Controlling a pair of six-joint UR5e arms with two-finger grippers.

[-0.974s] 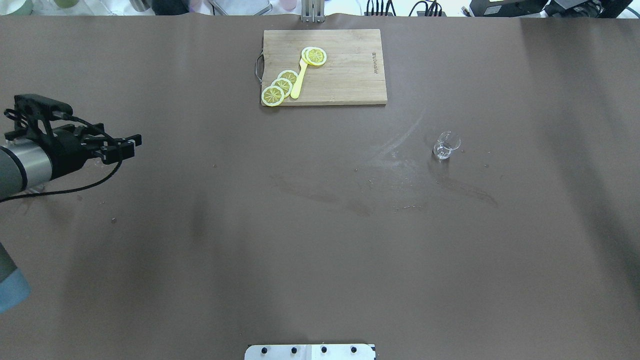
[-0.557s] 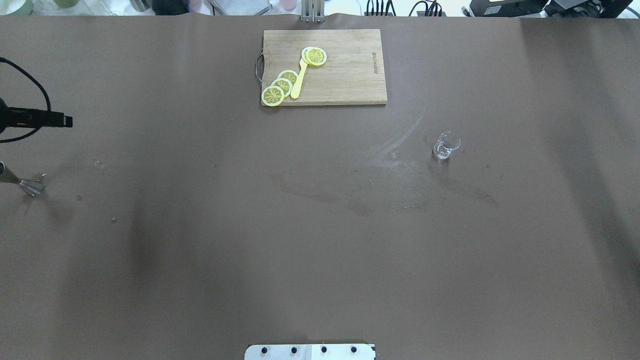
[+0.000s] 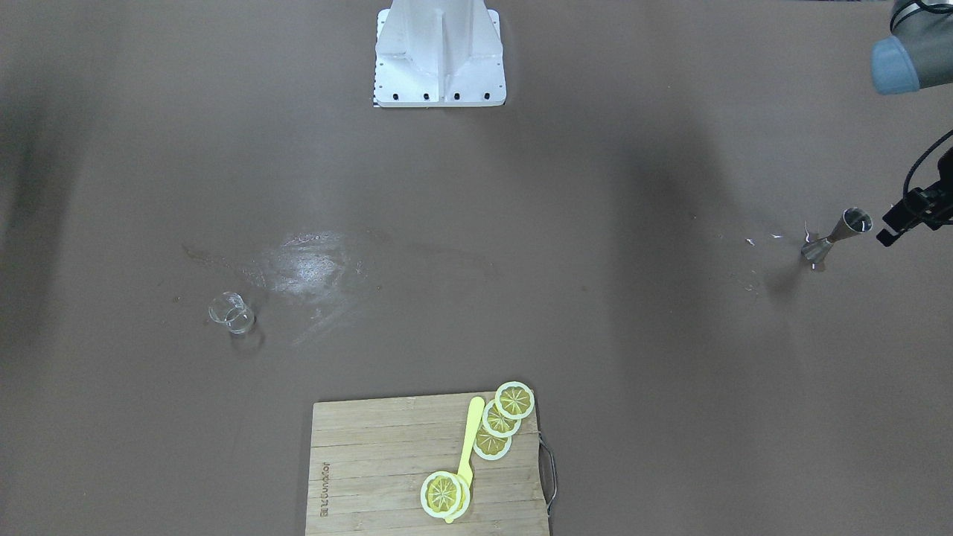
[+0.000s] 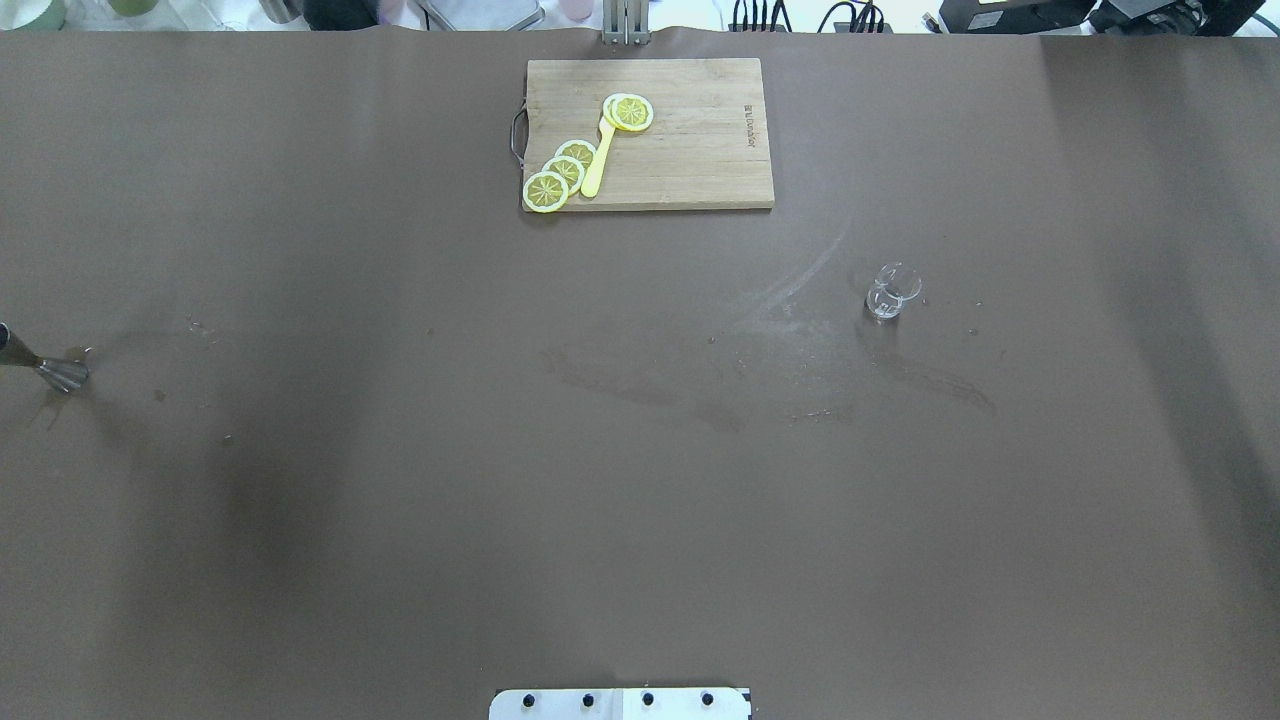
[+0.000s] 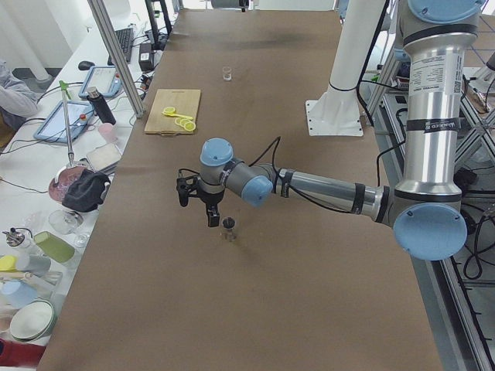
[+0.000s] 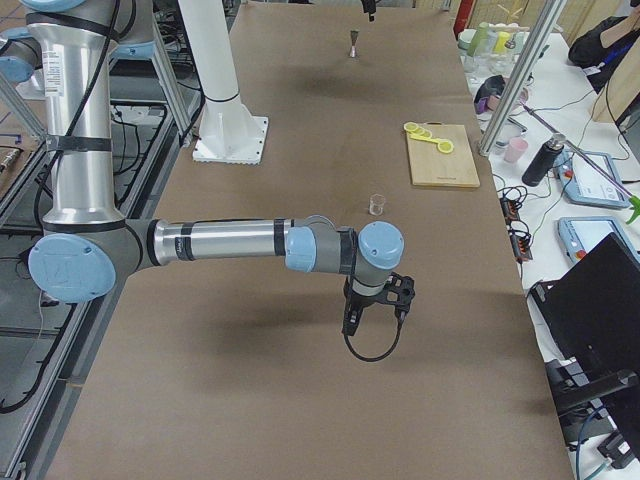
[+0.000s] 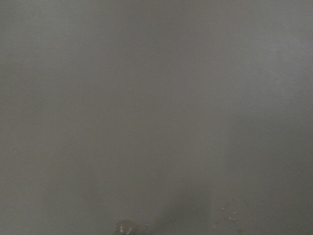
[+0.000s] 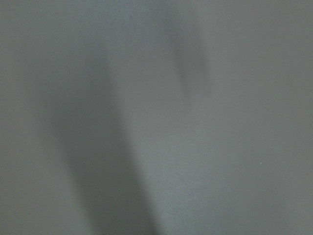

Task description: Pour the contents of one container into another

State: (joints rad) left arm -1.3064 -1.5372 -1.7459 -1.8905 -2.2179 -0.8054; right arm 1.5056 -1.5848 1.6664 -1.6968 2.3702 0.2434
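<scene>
The steel jigger [image 3: 835,237] stands upright by itself at the table's left end, also seen at the overhead view's edge as the jigger [image 4: 55,368]. My left gripper [image 3: 917,211] hangs just beside it, cut by the frame edge, with nothing in it. In the exterior left view its fingers [image 5: 213,218] stand apart, so it is open. The clear glass cup [image 4: 893,291] stands alone on the right half, the same cup [image 3: 232,313] in the front view. My right gripper [image 6: 372,308] hovers over bare table near the right end, well short of the cup; it is open.
A wooden cutting board [image 4: 700,150] with lemon slices [image 4: 560,172] and a yellow spoon lies at the far middle. Wet smears [image 4: 800,300] mark the brown cover left of the cup. Both wrist views show only blurred table surface.
My left arm has drawn back leftward out of the overhead view, uncovering the jigger standing at the left edge. The cup has not moved.
</scene>
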